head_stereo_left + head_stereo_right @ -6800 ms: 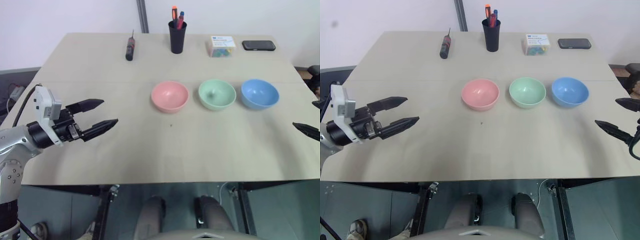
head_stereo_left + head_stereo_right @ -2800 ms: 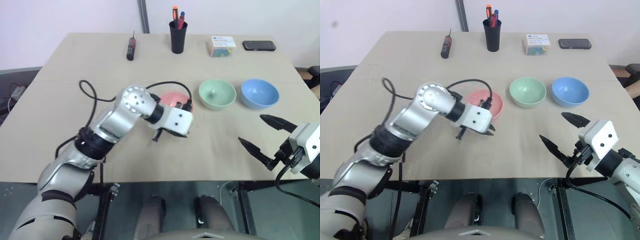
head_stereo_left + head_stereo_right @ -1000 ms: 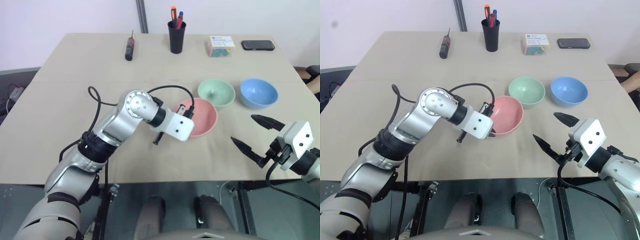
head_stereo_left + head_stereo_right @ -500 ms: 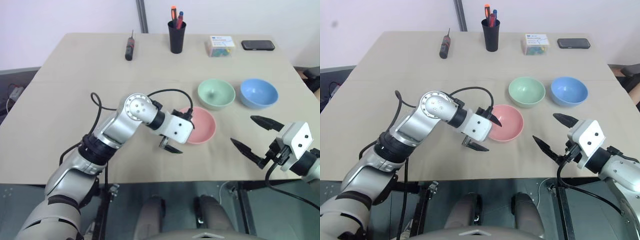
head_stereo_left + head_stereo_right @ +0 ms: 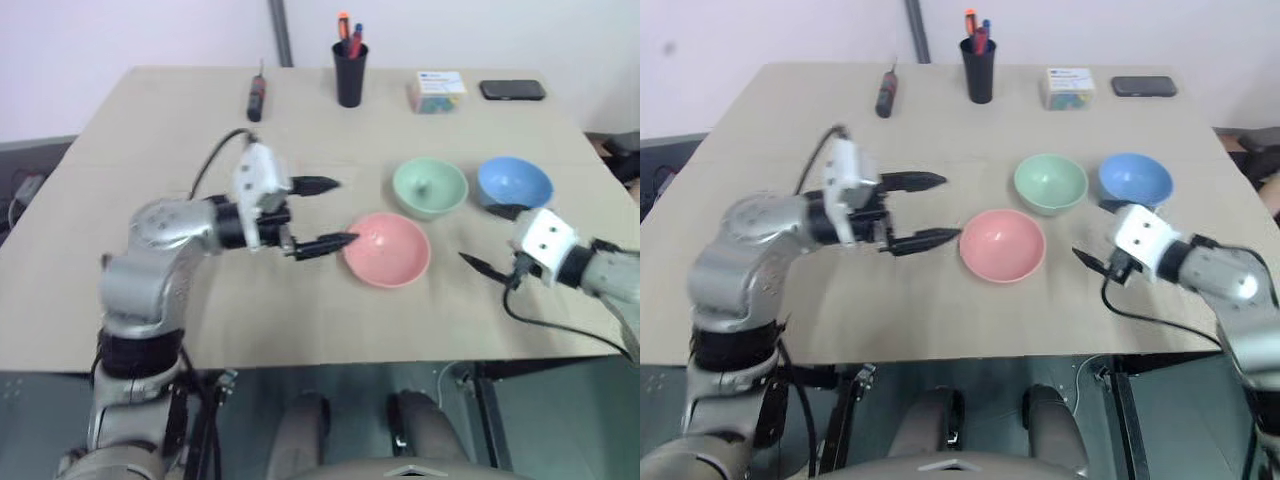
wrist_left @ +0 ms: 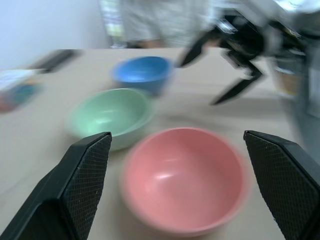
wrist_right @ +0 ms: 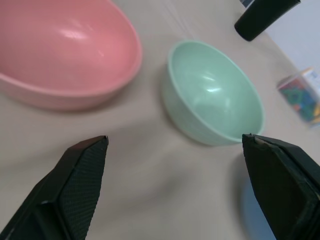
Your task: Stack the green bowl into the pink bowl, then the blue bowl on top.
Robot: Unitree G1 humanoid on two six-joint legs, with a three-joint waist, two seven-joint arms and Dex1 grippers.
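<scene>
Toward the middle of the desk (image 5: pixel 150 130), nearer its front edge than the other two, the pink bowl (image 5: pixel 387 248) is sitting empty. Behind it, toward the right edge, the green bowl (image 5: pixel 430 187) and the blue bowl (image 5: pixel 514 184) are resting side by side, so no stacking is done yet and both placements are waiting. Just left of the pink bowl, the left gripper (image 5: pixel 325 214) is hovering, jaws spread and empty. Right of it, the right gripper (image 5: pixel 492 240) is pointing toward the green bowl, jaws also spread.

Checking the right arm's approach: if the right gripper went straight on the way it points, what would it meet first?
Probably the green bowl, which sits ahead between the open right gripper fingers; the pink bowl lies off to one side.
</scene>
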